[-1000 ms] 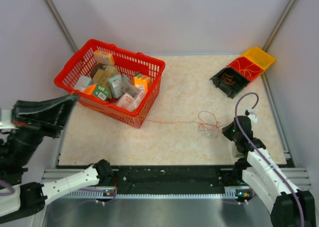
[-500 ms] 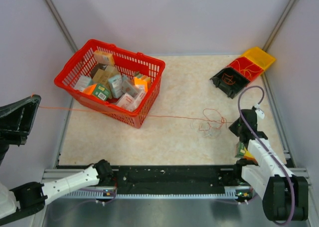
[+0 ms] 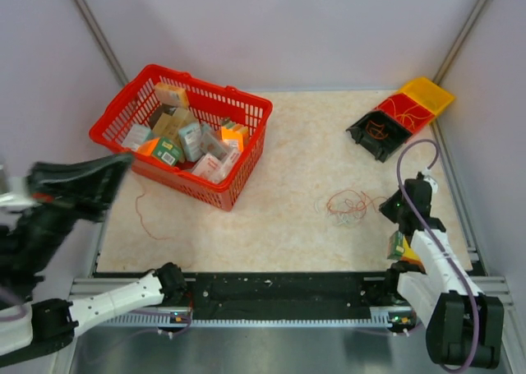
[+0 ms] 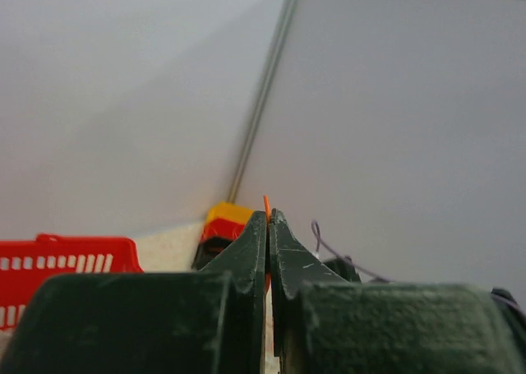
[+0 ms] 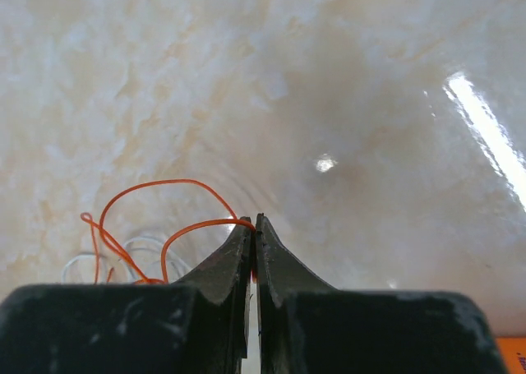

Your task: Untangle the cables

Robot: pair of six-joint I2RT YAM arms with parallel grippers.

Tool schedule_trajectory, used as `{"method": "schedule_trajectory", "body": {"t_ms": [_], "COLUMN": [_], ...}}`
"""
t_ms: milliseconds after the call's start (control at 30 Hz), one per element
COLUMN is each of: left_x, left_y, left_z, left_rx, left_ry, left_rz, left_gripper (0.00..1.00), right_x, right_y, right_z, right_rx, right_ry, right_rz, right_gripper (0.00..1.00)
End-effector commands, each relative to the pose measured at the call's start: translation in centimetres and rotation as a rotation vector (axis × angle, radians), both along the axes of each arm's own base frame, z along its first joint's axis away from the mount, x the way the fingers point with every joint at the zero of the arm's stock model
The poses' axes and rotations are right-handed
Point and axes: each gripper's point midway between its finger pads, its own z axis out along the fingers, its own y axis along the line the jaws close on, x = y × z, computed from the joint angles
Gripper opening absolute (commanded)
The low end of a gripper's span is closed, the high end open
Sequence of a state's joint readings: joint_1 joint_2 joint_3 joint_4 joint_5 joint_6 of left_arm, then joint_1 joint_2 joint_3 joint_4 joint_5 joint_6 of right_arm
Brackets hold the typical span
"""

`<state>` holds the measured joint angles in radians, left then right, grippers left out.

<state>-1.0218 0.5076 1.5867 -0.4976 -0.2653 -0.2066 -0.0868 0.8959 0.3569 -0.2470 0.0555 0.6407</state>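
Note:
The cables are a small tangle of thin orange, red and whitish wires on the table at the right. My right gripper sits just right of the tangle and is shut on an orange wire that loops back to it. My left gripper is raised at the table's left edge. It is shut on a thin orange wire whose end sticks up between the fingertips. A slack orange strand lies curved on the table below the left gripper.
A red basket full of small boxes stands at the back left, close to the left gripper. A yellow, red and black bin holding more wires sits at the back right corner. Grey walls close in both sides.
The orange wire was stretched taut across the table to the far left. My left gripper has come back right, and the wire now lies slack. The right gripper has barely moved.

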Motion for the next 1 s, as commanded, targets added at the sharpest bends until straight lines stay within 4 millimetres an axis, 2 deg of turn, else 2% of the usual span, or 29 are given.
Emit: {"method": "schedule_trajectory", "body": {"t_ms": [0,67,167,200,233,300,333,400,467,533,667,733,833,967], "left_x": [3.8,4.8,5.0,4.7,4.7,4.2,4.2,4.8,5.6,6.1,7.5,8.6,9.6,10.1], "left_y": [-12.3,-15.7,-19.8,-20.6,-21.3,-22.2,-22.6,-23.3,-23.8,-24.0,-23.7,-23.4,-24.5,-26.3], "left_z": [-4.2,-5.3,-6.0,-5.6,-5.2,-3.9,-3.8,-4.4,-5.7,-6.5,-7.7,-9.3,-15.8,-24.2], "left_rx": [0.172,0.194,0.24,0.241,0.244,0.231,0.233,0.25,0.264,0.262,0.273,0.28,0.33,0.409], "left_ry": [0.137,0.154,0.17,0.17,0.17,0.149,0.149,0.17,0.204,0.214,0.237,0.276,0.367,0.532], "left_rz": [-0.188,-0.24,-0.35,-0.386,-0.408,-0.457,-0.471,-0.467,-0.442,-0.425,-0.352,-0.292,-0.277,-0.312], "left_gripper": [0.0,0.0,0.0,0.0,0.0,0.0,0.0,0.0,0.0,0.0,0.0,0.0,0.0,0.0], "right_x": [2.1,2.3,2.5,2.5,2.4,2.2,2.0,1.5,0.9,0.6,-0.1,-0.4,-1.0,-2.8], "right_y": [1.3,1.4,3.4,3.9,4.5,5.7,6.1,7.0,6.9,6.9,9.2,10.5,13.0,17.0], "right_z": [4.3,4.8,5.8,5.9,6.0,6.4,6.7,7.4,8.3,9.4,10.7,11.1,11.2,10.1], "right_rx": [-0.011,-0.019,0.024,0.028,0.034,0.041,0.036,-0.013,-0.06,-0.067,-0.014,-0.008,-0.004,0.09], "right_ry": [-0.139,-0.148,-0.175,-0.18,-0.182,-0.191,-0.192,-0.189,-0.203,-0.238,-0.297,-0.305,-0.316,-0.309], "right_rz": [0.119,0.144,0.241,0.27,0.303,0.38,0.415,0.468,0.479,0.478,0.552,0.599,0.703,0.85], "right_gripper": [0.0,0.0,0.0,0.03,0.11,0.31,0.37,0.5,0.63,0.71,0.79,0.8,0.82,0.82]}}
